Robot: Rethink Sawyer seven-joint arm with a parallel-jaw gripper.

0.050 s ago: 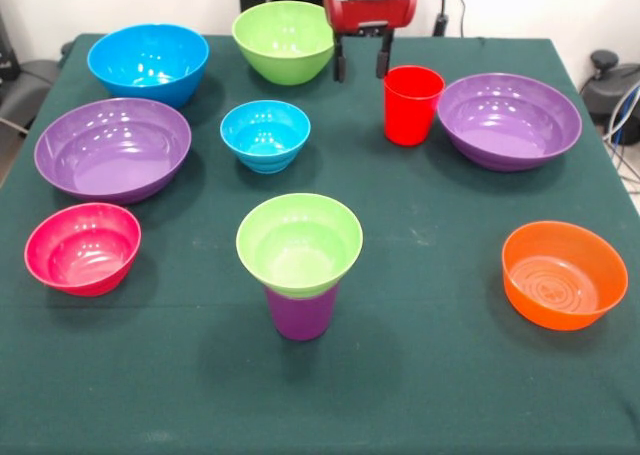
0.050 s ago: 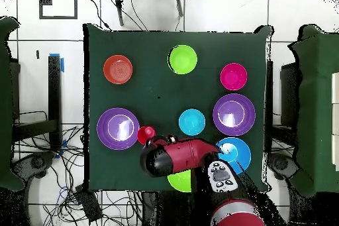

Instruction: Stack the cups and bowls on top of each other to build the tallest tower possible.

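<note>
Hovering w/ fingers apart and empty, the gripper is seen just at 10 o'clock of the red cup. Cup should be straddled at the rim, gripped squarely, then lifted clear twd the green bowl seated on the purple cup.

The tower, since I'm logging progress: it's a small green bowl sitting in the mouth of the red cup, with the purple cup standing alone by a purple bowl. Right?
Not quite: the cups are swapped. The front view shows the small green bowl sitting in the mouth of the purple cup, and the red cup standing alone by a purple bowl.
</note>
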